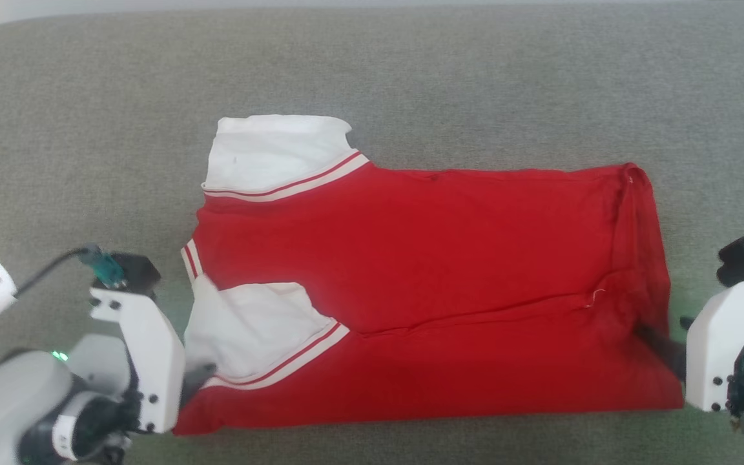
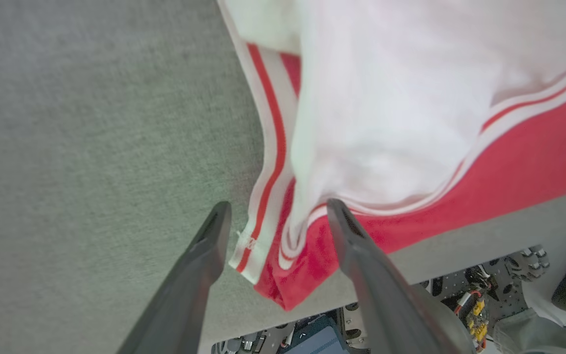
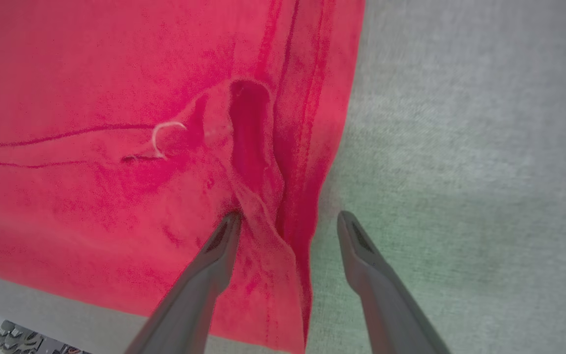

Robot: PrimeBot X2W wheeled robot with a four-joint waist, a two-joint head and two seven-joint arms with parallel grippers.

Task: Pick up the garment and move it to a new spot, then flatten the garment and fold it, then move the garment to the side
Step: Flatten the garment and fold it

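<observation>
While the garment (image 1: 423,278) lay folded across the middle of the grey bench (image 1: 88,116), white sleeves to the left, the left gripper (image 2: 275,216) had its jaws open astride the near left corner, and the right gripper (image 3: 288,221) had its jaws open astride the near right hem.

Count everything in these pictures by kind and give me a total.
Red jersey T-shirt with white striped-trim sleeves: 1
Dark two-fingered grippers, left gripper and right gripper: 2
Grey fabric surface: 1
Total: 4
</observation>
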